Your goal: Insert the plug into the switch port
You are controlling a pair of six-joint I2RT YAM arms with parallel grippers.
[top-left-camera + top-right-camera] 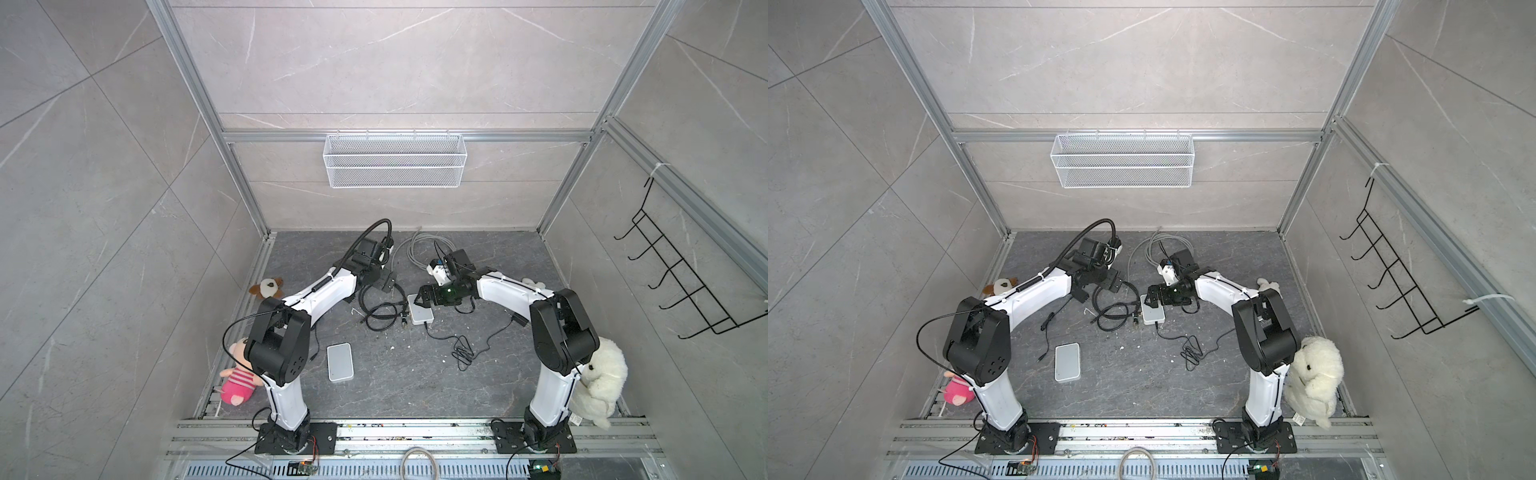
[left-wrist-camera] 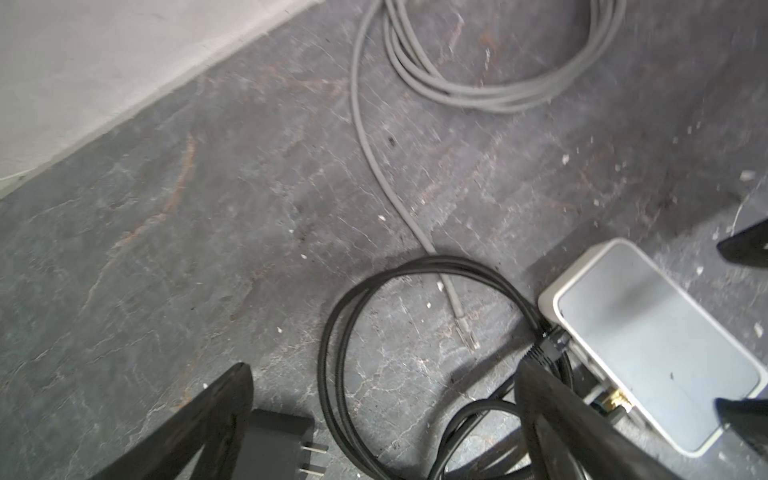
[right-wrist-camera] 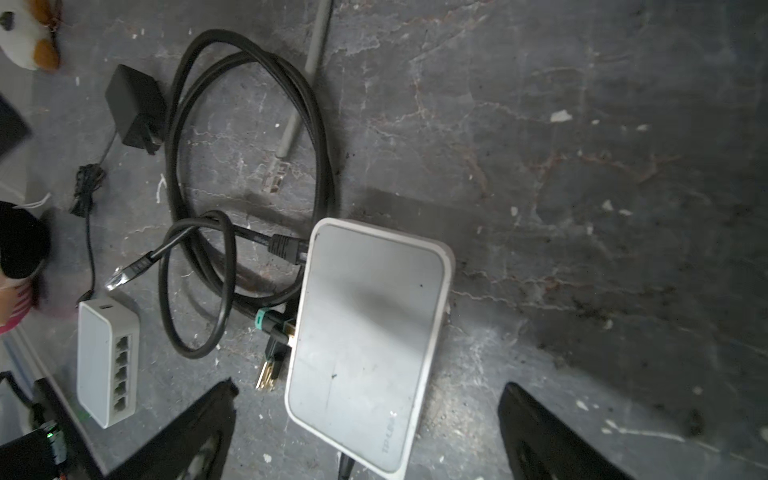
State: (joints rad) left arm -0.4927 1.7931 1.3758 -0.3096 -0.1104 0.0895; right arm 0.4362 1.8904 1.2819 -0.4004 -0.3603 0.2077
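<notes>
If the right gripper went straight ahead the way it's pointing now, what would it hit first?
Most likely the white switch: in the right wrist view it lies straight ahead of the right gripper, between its open jaws. How close is hard to judge.

A white mesh basket (image 1: 394,160) hangs on the back wall, a black hook rack (image 1: 681,270) on the side wall. Along the tabletop (image 1: 415,382) edges lie a white plush animal (image 1: 602,380), a pink doll (image 1: 239,378) and a brown-and-white plush dog (image 1: 266,287).
</notes>
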